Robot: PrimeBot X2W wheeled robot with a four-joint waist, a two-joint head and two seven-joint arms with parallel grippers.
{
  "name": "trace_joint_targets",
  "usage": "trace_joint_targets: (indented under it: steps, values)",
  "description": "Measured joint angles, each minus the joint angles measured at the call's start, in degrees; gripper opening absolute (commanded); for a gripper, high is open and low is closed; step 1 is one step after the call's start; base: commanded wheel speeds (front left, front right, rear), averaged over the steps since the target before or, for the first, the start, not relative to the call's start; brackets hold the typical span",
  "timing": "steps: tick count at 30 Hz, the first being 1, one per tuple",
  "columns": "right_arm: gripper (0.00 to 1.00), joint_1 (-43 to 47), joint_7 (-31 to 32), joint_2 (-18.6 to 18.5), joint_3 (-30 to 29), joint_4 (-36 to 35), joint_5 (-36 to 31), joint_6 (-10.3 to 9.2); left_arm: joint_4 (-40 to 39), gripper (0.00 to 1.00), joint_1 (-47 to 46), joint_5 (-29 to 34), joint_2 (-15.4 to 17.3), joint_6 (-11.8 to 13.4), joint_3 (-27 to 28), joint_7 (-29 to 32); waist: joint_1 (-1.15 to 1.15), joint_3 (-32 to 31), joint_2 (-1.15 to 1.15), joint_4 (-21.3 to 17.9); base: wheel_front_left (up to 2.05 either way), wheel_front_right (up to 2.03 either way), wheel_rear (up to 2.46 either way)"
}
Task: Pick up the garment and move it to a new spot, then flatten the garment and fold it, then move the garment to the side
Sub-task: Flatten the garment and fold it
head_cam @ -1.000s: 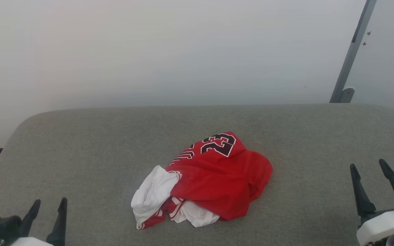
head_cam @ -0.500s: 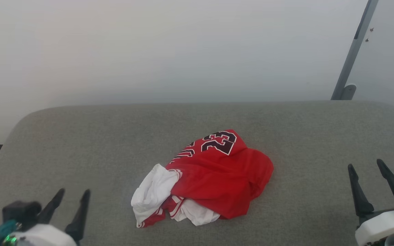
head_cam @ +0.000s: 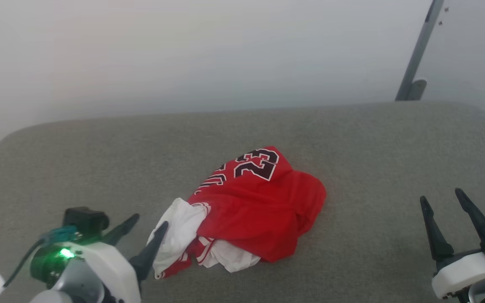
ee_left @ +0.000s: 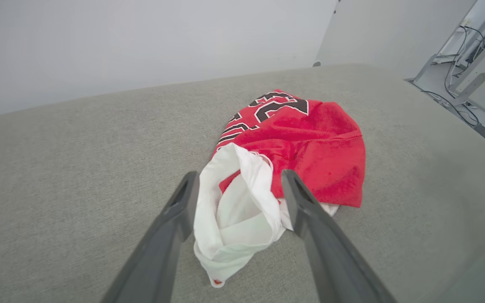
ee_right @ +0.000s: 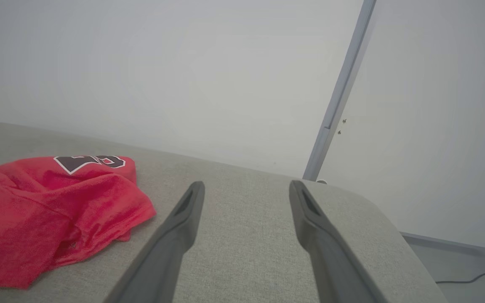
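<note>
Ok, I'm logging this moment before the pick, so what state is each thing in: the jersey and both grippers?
garment: crumpled in a heap on the grey surface, not flattened or folded, number facing up, white part bunched toward the robot's left.
left gripper: open, fingers framing the white bunched end, nothing gripped.
right gripper: open, empty, off to the garment's right and apart from it.

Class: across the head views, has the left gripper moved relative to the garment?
Yes. The left gripper has moved rightward and forward, from well left of the garment to its white edge.
</note>
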Motion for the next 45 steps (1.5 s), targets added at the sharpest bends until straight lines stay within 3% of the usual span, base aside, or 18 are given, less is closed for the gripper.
trace_joint_targets:
  steps: [11,12,13,14,15,22,32,45]
  values:
    - [1.00,-1.1,0.0,-0.9,1.1,0.4,1.2,0.00,8.3,1.00,-4.4,-0.3,-2.4,2.0,-3.2,6.4,0.00,4.2,0.00,-3.7,0.00,0.00,0.00]
    - [1.00,-1.3,0.0,-0.9,1.1,0.4,1.3,0.00,9.3,0.96,-4.7,-0.8,-2.8,2.0,-2.9,6.5,0.00,4.5,0.00,-3.9,0.00,0.00,0.00]
    - [1.00,-1.5,0.0,-0.9,1.2,0.4,1.3,0.00,10.2,0.48,-4.9,-1.2,-3.3,2.2,-2.8,6.5,0.00,4.8,0.00,-4.0,0.00,0.00,0.00]
    - [1.00,-1.5,0.0,-0.9,1.2,0.4,1.3,0.00,11.1,0.07,-5.3,-1.2,-3.6,2.4,-2.8,6.6,0.00,5.0,0.00,-4.2,0.00,0.00,0.00]
    - [1.00,-1.5,0.0,-0.9,1.2,0.4,1.3,0.00,11.1,0.00,-5.3,-1.2,-3.6,2.4,-2.8,6.6,0.00,5.0,0.00,-4.2,0.00,0.00,0.00]
    - [1.00,-1.6,0.0,-1.0,0.7,0.2,1.6,0.00,14.8,0.00,-7.7,-1.8,-3.9,2.6,-2.5,7.5,0.00,6.3,0.00,-4.4,0.00,0.00,0.00]
    - [1.00,-2.1,0.0,-0.9,0.3,0.2,1.6,0.00,14.5,0.00,-9.6,0.4,-0.1,3.7,-0.6,5.4,0.00,7.1,0.00,-3.4,0.00,0.00,0.00]
    - [1.00,-4.7,0.0,-1.8,2.3,0.1,1.8,0.00,21.7,0.00,-20.6,3.2,1.1,3.2,0.0,4.6,0.00,9.7,0.00,-4.2,0.00,0.00,0.00]
